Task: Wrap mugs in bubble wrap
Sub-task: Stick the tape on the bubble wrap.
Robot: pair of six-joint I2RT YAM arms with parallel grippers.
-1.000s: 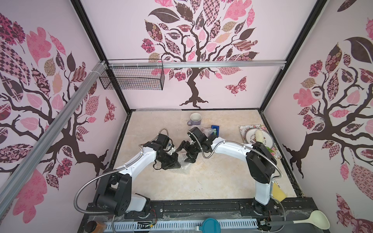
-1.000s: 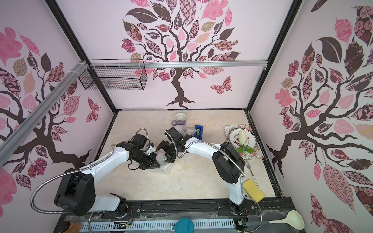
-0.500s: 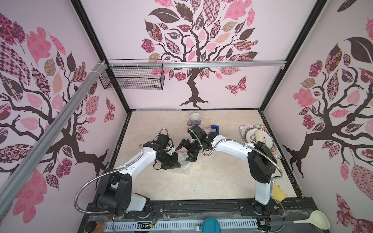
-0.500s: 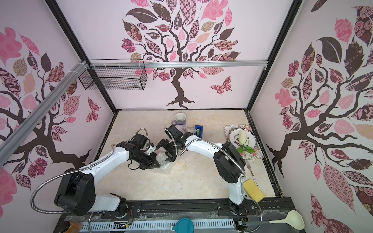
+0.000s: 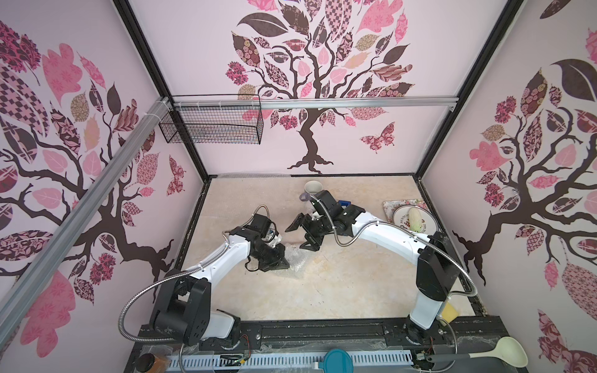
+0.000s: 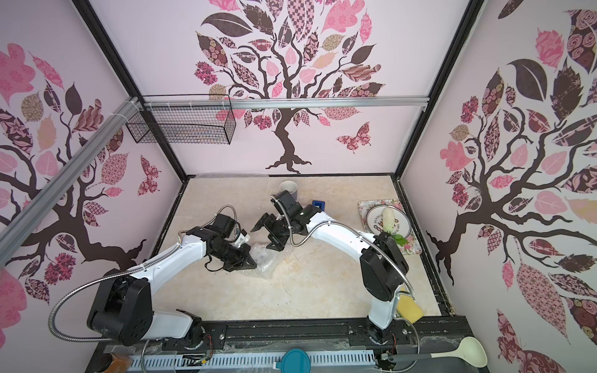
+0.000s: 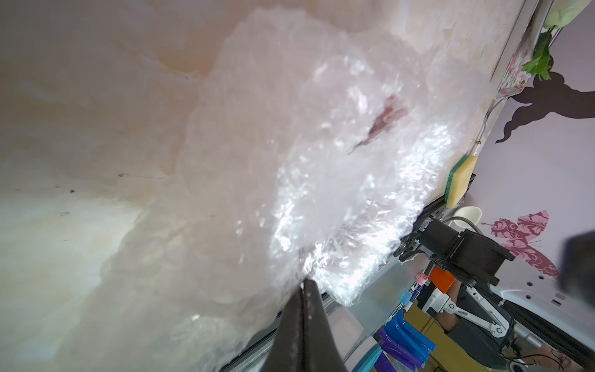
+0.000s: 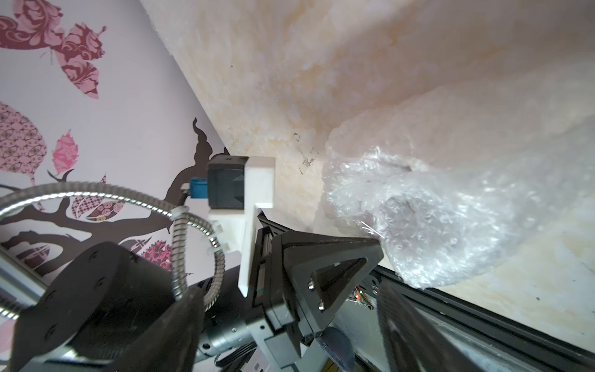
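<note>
Near the middle of the desk (image 5: 339, 290), the left gripper (image 5: 287, 262) clamps tight on the crumpled bubble wrap (image 5: 300, 258). The right gripper (image 5: 299, 236) hangs just beside it, jaws wide, holding nothing. A lavender mug (image 5: 312, 188) stands by the far edge.

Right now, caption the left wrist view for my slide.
Crumpled bubble wrap on the tabletop, its edge pinched in the shut left tool.

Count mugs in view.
1 clearly: the lavender mug stands near the back wall. The bubble wrap bundle, pinched by the left gripper, shows a reddish patch through it, so another may be hidden inside.
</note>
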